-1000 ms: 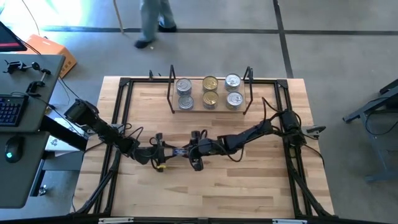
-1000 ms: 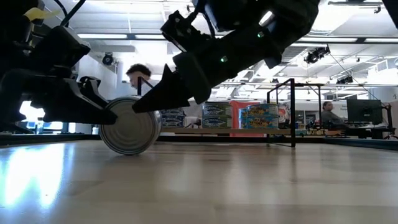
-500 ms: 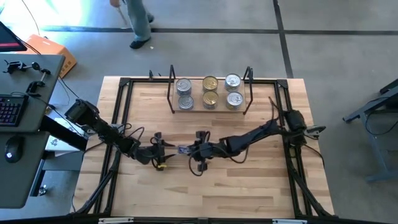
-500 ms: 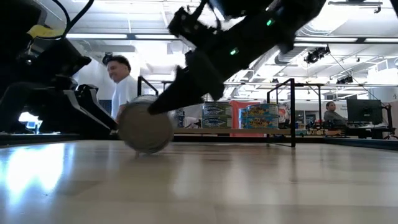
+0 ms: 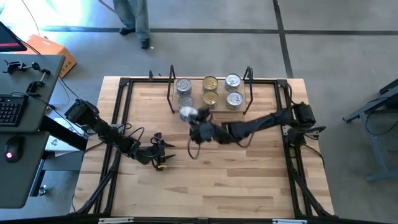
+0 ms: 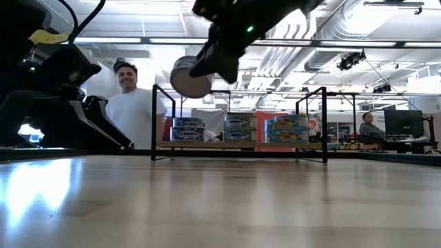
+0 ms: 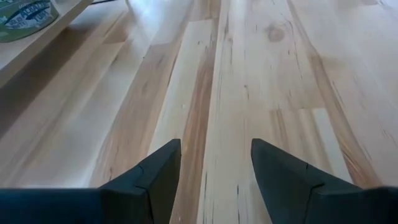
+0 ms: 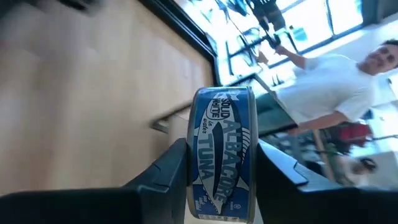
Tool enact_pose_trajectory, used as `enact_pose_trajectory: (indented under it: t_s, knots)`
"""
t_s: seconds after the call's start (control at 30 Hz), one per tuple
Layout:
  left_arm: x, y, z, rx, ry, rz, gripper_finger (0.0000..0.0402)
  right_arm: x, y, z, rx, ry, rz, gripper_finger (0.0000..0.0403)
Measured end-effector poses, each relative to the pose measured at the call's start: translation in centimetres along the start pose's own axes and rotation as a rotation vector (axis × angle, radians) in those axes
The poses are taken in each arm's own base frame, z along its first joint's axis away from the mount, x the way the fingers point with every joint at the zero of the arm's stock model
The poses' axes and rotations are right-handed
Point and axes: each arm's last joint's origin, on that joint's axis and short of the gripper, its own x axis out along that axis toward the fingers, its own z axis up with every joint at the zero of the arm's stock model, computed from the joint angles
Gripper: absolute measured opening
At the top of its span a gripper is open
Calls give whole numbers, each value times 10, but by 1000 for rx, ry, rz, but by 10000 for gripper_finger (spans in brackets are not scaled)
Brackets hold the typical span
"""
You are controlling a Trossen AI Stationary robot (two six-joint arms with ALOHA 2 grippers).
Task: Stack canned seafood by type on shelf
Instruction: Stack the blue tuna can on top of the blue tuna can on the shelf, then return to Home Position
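Note:
My right gripper [image 5: 190,118] is shut on a tin of tuna [image 5: 185,114] with a blue label [image 8: 221,155], in the air just in front of the shelf's left end. In the low view the tin [image 6: 191,77] hangs above the height of the shelf's stacks. The shelf [image 5: 208,109], a light-wood board between black wire frames, stands at the table's far side. It carries silver-lidded tins [image 5: 183,85] on the left and right and gold-lidded tins [image 5: 210,83] in the middle. My left gripper [image 5: 163,159] is open, low over the table's middle left, its fingers [image 7: 155,177] over bare wood. My right gripper pinches the tin between its two fingers [image 8: 177,165], one on each flat face, with the labelled side wall [image 8: 217,134] facing the wrist camera. The fingers reach it from the table's right side, slanting downward. The tin is lifted clear of the table and tilted on edge.
A black frame [image 5: 124,87] runs round the tabletop. The wood [image 5: 236,180] in front of the shelf is bare. A person in a white shirt [image 6: 131,103] stands beyond the table's far edge, and another person [image 5: 134,18] sits at a desk in the background. A desk with a keyboard [image 5: 9,109] is at left.
The tin stood on its rim on the table between both grippers. My right gripper has lifted it clear and carried it up and toward the far edge, to the shelf's left front. My left gripper has stayed low where it was, now apart from the tin.

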Motion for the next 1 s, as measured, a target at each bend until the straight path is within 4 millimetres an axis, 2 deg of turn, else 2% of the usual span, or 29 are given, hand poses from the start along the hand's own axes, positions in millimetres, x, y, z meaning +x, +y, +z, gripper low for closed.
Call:
enact_pose_trajectory:
  t_s: [0.2,0.37,0.5,0.67,0.87,1.0]
  knots:
    - [0,0,0,-14,-1,0,190,39,-29,-19,-110,55,-12,122]
    - [0,0,0,-16,-1,0,190,67,-27,-41,-182,51,77,122]
    - [0,0,0,-16,-1,1,190,81,-25,-54,-180,80,91,122]
    - [0,0,0,-16,-1,0,190,93,-24,-63,-171,85,93,127]
    - [0,0,0,-16,-2,1,190,96,-21,-67,-168,83,126,183]
    - [0,0,0,-17,-2,1,190,95,-21,-66,-131,63,137,196]
